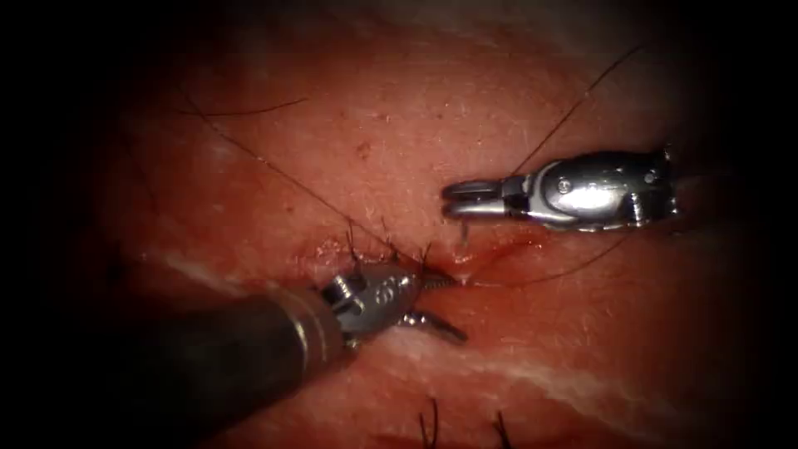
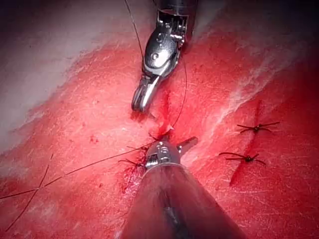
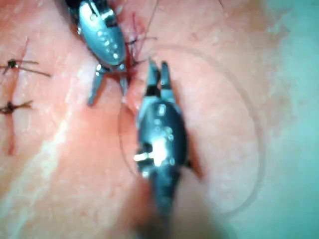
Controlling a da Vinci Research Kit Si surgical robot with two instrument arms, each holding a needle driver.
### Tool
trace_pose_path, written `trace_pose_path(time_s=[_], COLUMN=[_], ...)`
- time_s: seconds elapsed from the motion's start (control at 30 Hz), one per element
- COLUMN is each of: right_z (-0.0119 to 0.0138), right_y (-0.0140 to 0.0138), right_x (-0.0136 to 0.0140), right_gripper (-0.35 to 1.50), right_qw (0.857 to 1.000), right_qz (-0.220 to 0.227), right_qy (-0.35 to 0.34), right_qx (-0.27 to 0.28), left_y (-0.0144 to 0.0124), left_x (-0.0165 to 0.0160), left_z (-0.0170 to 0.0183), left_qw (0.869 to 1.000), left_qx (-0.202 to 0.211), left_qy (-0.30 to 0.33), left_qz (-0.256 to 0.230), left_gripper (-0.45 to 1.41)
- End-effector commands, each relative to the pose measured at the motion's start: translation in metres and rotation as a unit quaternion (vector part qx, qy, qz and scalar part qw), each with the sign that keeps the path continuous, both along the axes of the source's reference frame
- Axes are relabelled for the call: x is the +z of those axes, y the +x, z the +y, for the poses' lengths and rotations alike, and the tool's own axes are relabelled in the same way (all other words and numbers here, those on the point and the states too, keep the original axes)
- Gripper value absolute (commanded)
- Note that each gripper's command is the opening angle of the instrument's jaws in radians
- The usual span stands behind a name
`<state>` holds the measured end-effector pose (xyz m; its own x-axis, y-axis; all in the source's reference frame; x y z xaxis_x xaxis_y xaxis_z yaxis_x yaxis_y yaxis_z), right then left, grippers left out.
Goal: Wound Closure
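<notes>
Gaping empty-fingered at the cut (image 1: 499, 249), left tool (image 1: 445, 308) faces slightly-parted, empty right tool (image 1: 453, 199).

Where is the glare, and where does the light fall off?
Endoscope view: glare on the right tool, at its wrist, dark falloff at the edges, shadow on the left tool shaft. Left wrist view: highlight on the right tool, tissue brightly lit. Right wrist view: bright spot on the right tool. Both jaws open, holding nothing; needle's place unclear.
</notes>
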<state>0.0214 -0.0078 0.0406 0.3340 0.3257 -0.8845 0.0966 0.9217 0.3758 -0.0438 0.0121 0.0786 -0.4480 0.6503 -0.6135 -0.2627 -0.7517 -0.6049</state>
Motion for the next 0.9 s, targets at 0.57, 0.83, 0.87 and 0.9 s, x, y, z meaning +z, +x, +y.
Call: trace_pose_path(time_s=[0.57, 0.83, 0.87, 0.9], right_z=[-0.0040, -0.0041, -0.0041, -0.0037], right_y=[0.0003, 0.0002, 0.0002, -0.0003], right_x=[-0.0001, 0.0008, 0.0008, 0.0010], right_gripper=[-0.35, 0.94, 0.94, 0.98], right_qw=[0.973, 0.967, 0.967, 0.967], right_qz=[-0.020, -0.004, -0.004, -0.004], right_qy=[0.228, 0.254, 0.254, 0.255], right_qx=[-0.021, 0.025, 0.025, 0.027], left_y=[-0.0003, 0.0001, 0.0001, 0.0002], left_x=[0.0007, -0.0026, -0.0026, -0.0039], left_z=[-0.0005, -0.0006, -0.0006, -0.0006], left_qw=[1.000, 0.996, 0.996, 0.993], left_qx=[0.000, 0.042, 0.042, 0.057], left_qy=[0.001, -0.072, -0.072, -0.103], left_qz=[-0.001, -0.013, -0.013, -0.015], left_gripper=[0.37, 0.37, 0.37, 0.36])
